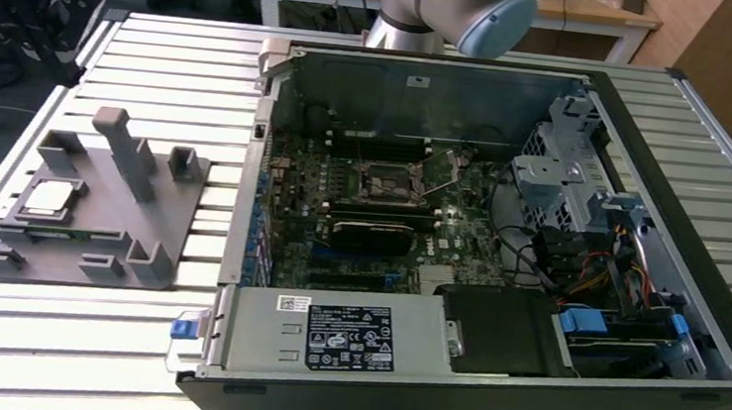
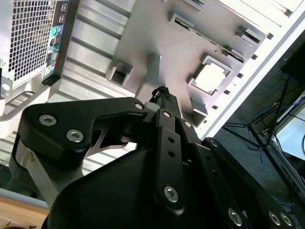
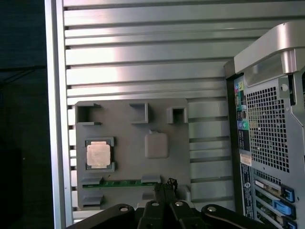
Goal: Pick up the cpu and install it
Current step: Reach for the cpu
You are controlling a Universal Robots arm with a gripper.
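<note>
On the exterior view's left, toward the near side, the cpu (image 1: 48,199) lies flat in its recess on the grey holder block (image 1: 160,212). It is untouched and well apart from the open computer case (image 1: 322,400) to its right. Deeper in the case, the motherboard socket (image 1: 392,179) looks empty. At the far edge the arm (image 1: 450,9) hangs high. In the first wrist view the gripper (image 3: 167,183) looks pinched together and empty, above the holder and to one side of the chip. The step in hand appears to be the approach. A grasp would call for parted fingers centred over the chip.
</note>
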